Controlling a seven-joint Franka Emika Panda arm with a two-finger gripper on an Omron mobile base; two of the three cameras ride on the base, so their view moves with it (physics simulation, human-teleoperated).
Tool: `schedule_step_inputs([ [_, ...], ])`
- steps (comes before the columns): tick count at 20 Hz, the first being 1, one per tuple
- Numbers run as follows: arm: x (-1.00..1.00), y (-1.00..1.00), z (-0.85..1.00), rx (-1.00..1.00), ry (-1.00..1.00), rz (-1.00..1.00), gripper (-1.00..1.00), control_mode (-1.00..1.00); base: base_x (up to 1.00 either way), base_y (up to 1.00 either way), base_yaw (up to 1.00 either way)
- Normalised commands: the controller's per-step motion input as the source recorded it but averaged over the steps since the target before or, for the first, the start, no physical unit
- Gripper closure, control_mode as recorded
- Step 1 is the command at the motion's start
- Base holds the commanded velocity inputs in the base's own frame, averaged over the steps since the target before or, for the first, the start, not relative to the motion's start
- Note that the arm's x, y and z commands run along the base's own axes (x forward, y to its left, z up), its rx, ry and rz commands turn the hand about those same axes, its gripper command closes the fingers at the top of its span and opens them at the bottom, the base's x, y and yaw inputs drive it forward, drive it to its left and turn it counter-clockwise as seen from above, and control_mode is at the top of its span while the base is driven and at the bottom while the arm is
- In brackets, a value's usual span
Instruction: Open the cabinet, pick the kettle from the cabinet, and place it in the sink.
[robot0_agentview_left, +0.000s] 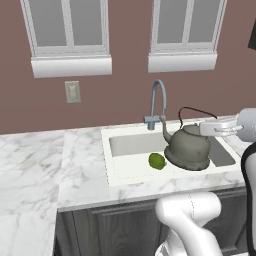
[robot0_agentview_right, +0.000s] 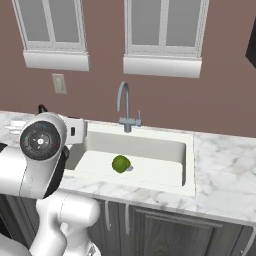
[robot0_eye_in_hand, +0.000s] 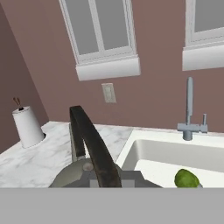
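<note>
- The kettle (robot0_agentview_left: 187, 148) hangs tilted over the right part of the sink (robot0_agentview_left: 112, 175), its base still in the air well above the basin; in my judgement the placing step is in hand.
- The fingers are clamped together on the kettle's thin arched handle (robot0_eye_in_hand: 94, 148), seen close in the hand view as a dark bar.
- To do it well, the kettle probably should come level and settle on the basin floor before the fingers part, or it may roll onto its side.
- A green lime (robot0_agentview_left: 157, 161) lies on the basin floor well away from the kettle; lowering a little to the right would likely avoid nudging it.
- The grey tap (robot0_agentview_left: 157, 102) stands behind, so the spout needs room.
- On the counter (robot0_agentview_left: 30, 165), a paper towel roll (robot0_eye_in_hand: 28, 126) stands well apart, out of the way.
</note>
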Motion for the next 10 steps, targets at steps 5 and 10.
schedule_step_inputs([
  [5, 0.00, 0.00, 0.00, 0.00, 0.00, 0.00, 1.00, -1.00, 0.00, 0.00, 0.00],
  [10, 0.00, 0.00, 0.00, 0.00, 0.00, 0.00, 1.00, -1.00, 0.00, 0.00, 0.00],
])
